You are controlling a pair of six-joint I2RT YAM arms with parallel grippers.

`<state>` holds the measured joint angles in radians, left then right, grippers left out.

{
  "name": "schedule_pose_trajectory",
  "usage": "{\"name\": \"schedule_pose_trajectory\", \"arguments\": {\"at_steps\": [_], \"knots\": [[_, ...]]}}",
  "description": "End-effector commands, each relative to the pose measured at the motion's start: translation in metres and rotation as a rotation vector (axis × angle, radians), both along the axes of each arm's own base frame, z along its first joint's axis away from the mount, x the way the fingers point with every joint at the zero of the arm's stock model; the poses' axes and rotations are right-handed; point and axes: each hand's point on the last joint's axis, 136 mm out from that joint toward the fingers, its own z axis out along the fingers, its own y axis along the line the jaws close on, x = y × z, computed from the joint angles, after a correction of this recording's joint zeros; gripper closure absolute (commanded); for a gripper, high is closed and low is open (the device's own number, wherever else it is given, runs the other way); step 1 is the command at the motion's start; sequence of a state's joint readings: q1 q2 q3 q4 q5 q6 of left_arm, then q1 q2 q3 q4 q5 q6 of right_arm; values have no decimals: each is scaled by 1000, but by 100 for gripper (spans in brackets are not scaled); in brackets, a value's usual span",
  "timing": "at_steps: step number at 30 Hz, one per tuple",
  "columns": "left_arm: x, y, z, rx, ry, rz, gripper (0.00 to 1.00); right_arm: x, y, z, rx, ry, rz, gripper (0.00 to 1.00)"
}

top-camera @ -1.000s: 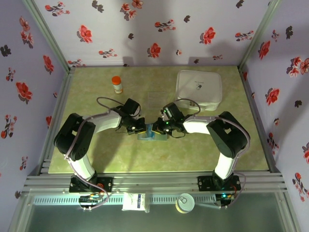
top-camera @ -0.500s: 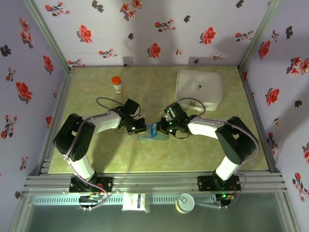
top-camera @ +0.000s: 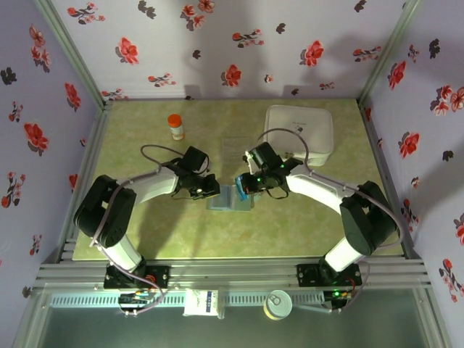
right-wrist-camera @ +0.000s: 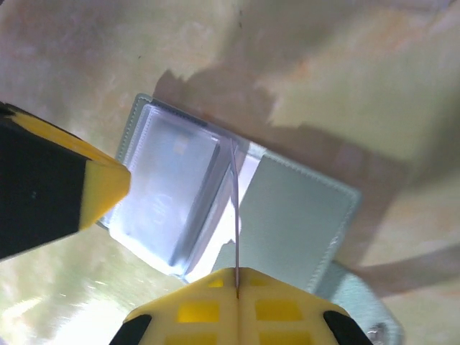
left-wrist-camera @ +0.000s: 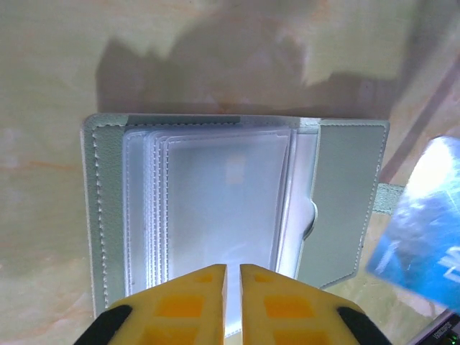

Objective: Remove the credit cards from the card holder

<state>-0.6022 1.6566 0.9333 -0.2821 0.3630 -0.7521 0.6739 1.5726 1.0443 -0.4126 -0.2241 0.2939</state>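
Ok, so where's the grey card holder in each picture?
Top external: the card holder lies open, just below the picture's centre.
Left wrist: the card holder spans the middle, seen from above at a slant.
Right wrist: the card holder lies slanted across the middle.
Shared landmark: the blue card at the holder's right end. It is at the right edge in left wrist and edge-on in right wrist.

Left gripper (left-wrist-camera: 232, 277) and right gripper (right-wrist-camera: 237, 277), pinching a blue card (left-wrist-camera: 420, 237), flank the card holder (left-wrist-camera: 345, 194) closely; open mat (top-camera: 217, 235) lies nearer. Orange-capped bottle (top-camera: 175, 127) and white box (top-camera: 299, 134) stand behind, well apart.
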Motion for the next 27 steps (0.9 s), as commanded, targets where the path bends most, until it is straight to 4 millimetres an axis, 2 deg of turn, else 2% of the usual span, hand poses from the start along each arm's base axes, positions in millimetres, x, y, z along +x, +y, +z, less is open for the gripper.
{"name": "schedule_pose_trajectory", "arguments": {"at_steps": [1,5,11,15,27], "knots": [[2,12,7,7,-24,40,86,13,-24,15,-231,-183,220,100],[3,22,12,4,-38,65,84,22,-21,24,-345,-268,477,100],[2,37,14,6,-41,96,83,53,-14,33,-479,-331,710,100],[3,44,16,10,-48,104,83,75,-5,37,-467,-314,788,100],[7,58,15,25,-37,129,84,137,18,25,-398,-257,889,100]]}}
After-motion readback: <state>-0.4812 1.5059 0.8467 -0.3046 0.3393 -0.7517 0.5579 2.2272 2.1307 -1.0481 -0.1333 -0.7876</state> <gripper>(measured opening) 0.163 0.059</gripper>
